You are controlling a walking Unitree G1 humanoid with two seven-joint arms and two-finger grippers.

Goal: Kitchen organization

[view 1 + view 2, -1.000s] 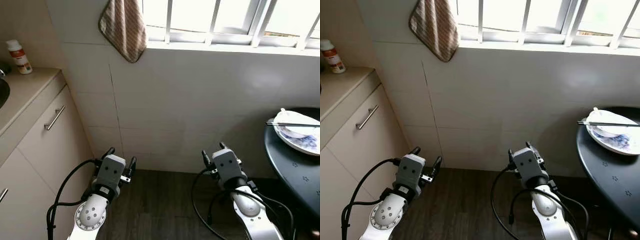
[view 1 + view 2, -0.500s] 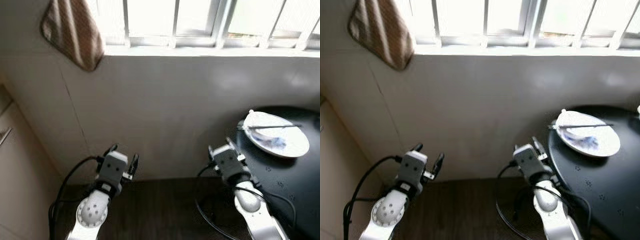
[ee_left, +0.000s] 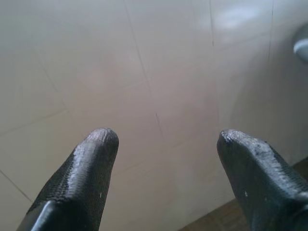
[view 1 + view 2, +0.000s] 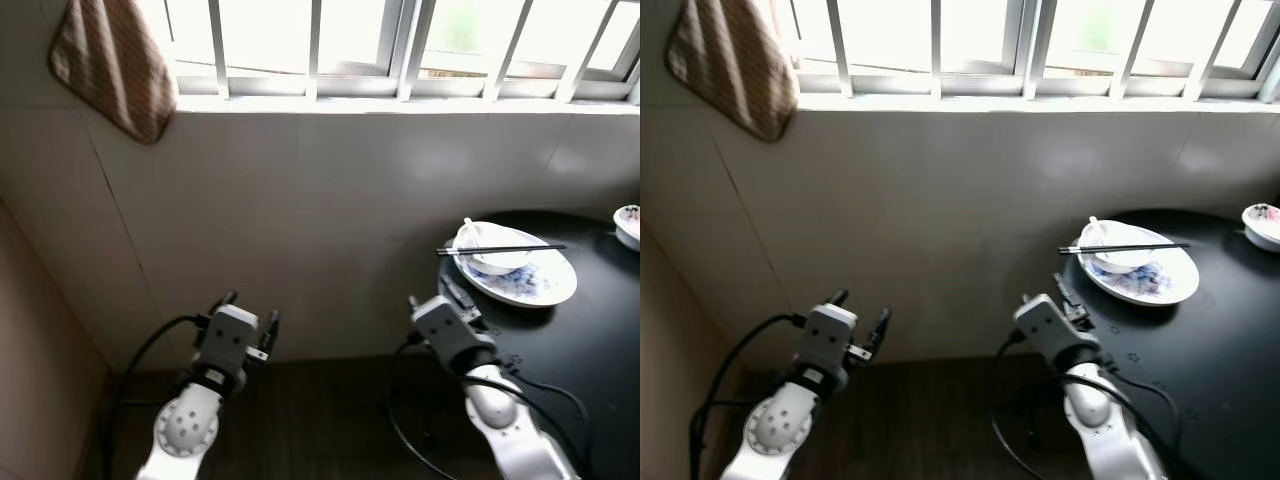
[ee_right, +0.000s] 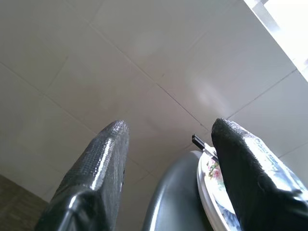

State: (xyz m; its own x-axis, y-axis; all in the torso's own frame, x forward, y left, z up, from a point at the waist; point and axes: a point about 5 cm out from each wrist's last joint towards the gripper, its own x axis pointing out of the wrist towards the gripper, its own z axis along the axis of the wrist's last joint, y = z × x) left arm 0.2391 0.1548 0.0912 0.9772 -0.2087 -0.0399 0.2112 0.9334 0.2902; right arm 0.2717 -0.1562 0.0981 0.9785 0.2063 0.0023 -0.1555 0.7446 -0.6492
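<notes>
A round black table (image 4: pixel 590 345) stands at the right against the tiled wall. On it lies a white plate with a blue pattern (image 4: pixel 545 285), carrying a small white bowl (image 4: pixel 495 262) with a spoon in it. Black chopsticks (image 4: pixel 500 250) rest across the bowl. My right gripper (image 4: pixel 432 293) hovers open and empty just left of the table's edge, below plate height; the right wrist view shows the plate's rim (image 5: pixel 211 178) past its fingers. Over the dark floor, my left gripper (image 4: pixel 250 308) is open and empty, pointing at bare wall tiles (image 3: pixel 163 72).
A second small patterned bowl (image 4: pixel 630 222) sits at the table's far right. A striped brown towel (image 4: pixel 110 60) hangs at the upper left left of the barred window (image 4: pixel 400 45). A beige cabinet side (image 4: pixel 30 330) borders the left. Dark wood floor (image 4: pixel 320 420) lies between my arms.
The camera has swung right: the counter, bottle and cabinet drawers have slid out on the left, and the table and plate have come further into view. My left arm nearly keeps its pose; my right gripper has turned and shifted slightly.
</notes>
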